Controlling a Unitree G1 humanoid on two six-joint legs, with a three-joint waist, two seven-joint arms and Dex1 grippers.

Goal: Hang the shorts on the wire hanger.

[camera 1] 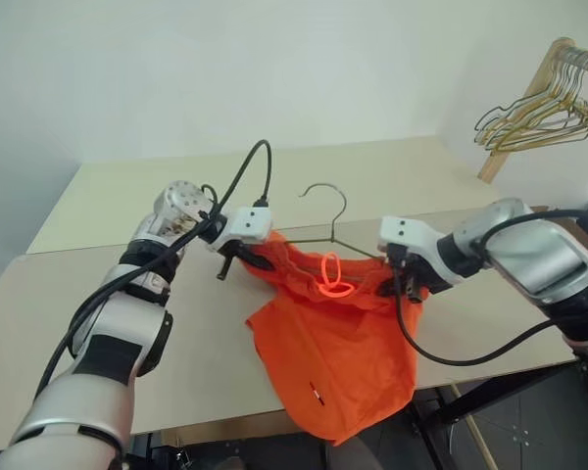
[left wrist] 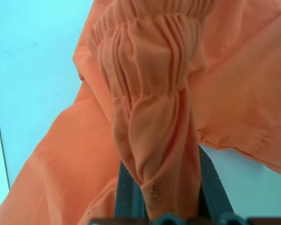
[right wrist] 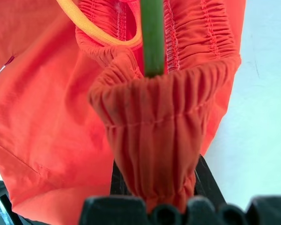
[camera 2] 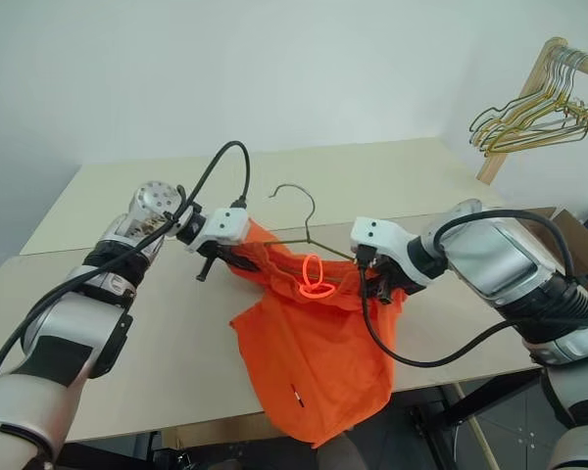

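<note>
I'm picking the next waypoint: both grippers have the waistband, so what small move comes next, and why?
Probably ease both grippers apart to stretch the waistband. The left gripper and right gripper are each shut on an end of the shorts, with the hanger wire already entering the bunched waistband in the right wrist view; the fabric between them sags.

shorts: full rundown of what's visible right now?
The shorts are bright orange, thin and crumpled, with a gathered elastic waistband and a looped orange drawcord. The left gripper and right gripper each pinch a waistband end, stretching it above the table. The wire hanger sits at the waistband, hook rising behind. The rest droops over the table's front edge.
</note>
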